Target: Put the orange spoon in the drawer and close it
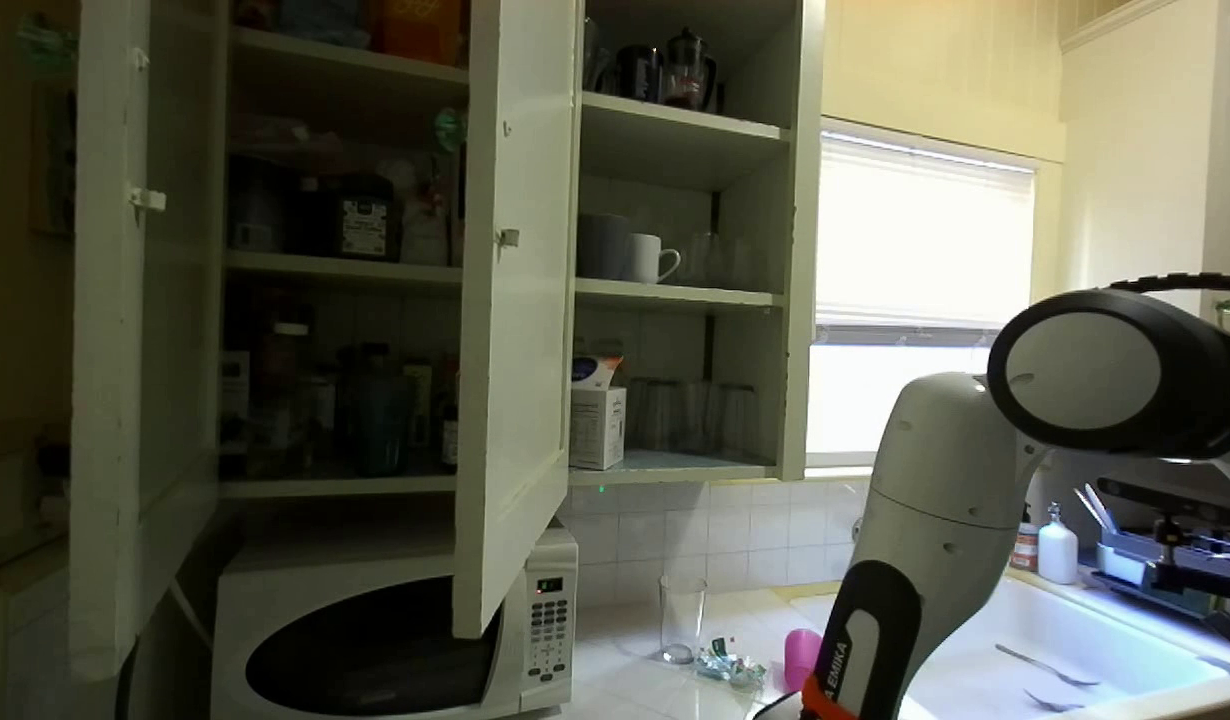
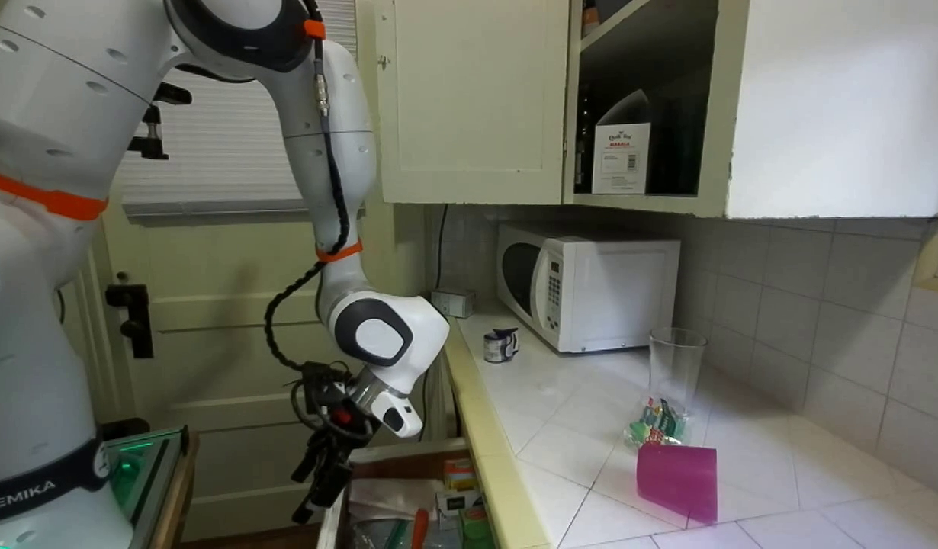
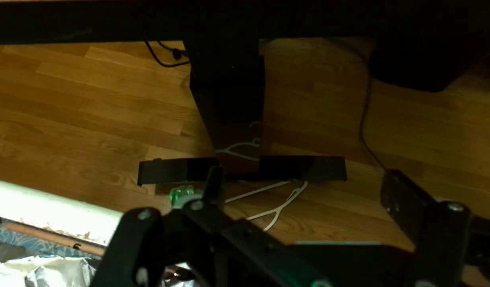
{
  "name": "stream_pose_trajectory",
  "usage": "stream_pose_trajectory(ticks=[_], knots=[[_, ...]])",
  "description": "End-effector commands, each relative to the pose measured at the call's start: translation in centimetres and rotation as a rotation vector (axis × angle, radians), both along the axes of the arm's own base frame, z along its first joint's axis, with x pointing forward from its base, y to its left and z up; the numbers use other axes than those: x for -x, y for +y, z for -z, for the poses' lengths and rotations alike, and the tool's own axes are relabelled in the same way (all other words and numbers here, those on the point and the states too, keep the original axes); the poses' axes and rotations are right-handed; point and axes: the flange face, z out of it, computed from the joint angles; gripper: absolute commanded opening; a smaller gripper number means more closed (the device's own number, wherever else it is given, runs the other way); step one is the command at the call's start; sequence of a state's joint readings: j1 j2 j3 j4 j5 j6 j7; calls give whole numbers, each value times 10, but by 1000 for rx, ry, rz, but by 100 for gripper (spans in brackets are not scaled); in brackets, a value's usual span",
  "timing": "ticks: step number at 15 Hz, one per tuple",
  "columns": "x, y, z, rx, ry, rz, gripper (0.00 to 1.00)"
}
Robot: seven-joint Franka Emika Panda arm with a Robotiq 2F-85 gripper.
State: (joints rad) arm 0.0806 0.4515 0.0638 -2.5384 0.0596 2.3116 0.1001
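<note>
Gripper (image 3: 302,181) spread wide near the drawer (image 2: 408,451), we see the orange spoon (image 2: 419,529) inside it cut off by the view's edge.

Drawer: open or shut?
Open. In an exterior view the drawer shows its inside, with boxes and an orange handle in it.

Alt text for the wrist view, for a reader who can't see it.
The open gripper, holding nothing, shows against a wooden floor with a black stand. At lower left, the open drawer has crumpled foil behind its pale front.
</note>
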Motion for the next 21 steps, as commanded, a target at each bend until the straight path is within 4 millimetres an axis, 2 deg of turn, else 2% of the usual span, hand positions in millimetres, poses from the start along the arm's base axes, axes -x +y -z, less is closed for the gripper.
stream_pose_trajectory(ticks=[1, 4, 8, 9, 13, 19, 21], knots=[[7, 7, 0, -2, -56, -35, 100], [12, 11, 4, -6, -90, -4, 100], [19, -4, 5, -22, -125, 41, 100], [12, 3, 8, -12, -104, 21, 100], [15, -3, 9, -11, -104, 33, 100], [30, -8, 31, 8, -91, 92, 100], [33, -13, 35, 12, -147, 121, 100]])
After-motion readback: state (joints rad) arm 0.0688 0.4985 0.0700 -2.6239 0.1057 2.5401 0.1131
